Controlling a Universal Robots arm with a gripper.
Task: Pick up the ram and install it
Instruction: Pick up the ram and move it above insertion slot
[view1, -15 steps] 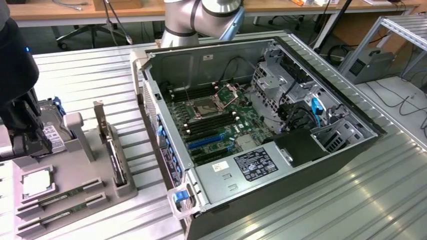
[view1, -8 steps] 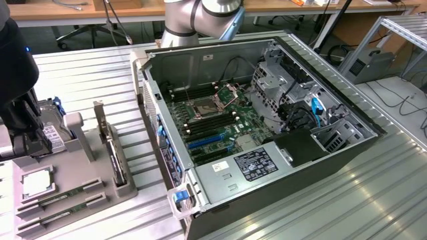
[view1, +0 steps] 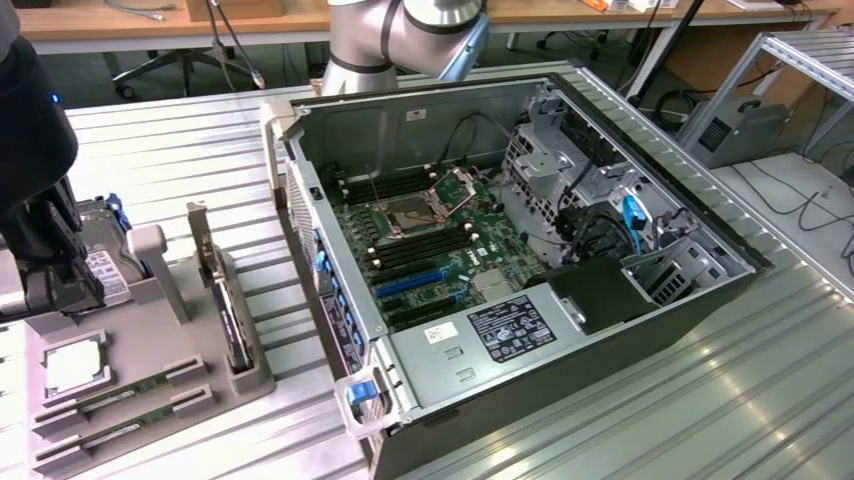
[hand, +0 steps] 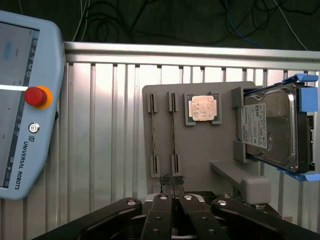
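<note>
Wrist view: the gripper (hand: 173, 178) has its fingers pressed together, holding nothing, above the grey holder (hand: 200, 150). Its slots hold the ram (hand: 173, 135), a thin green stick seen edge-on. A second stick (hand: 153, 135) lies beside it, with a processor (hand: 202, 107) and a hard drive (hand: 270, 130) further along. The holder stands at the exterior view's left.

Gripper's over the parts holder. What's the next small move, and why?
Probably open the jaws first. The gripper is shut and empty above the holder, its tips roughly in line with one ram stick that sits in its slot; shut jaws could not straddle the thin board.
</note>
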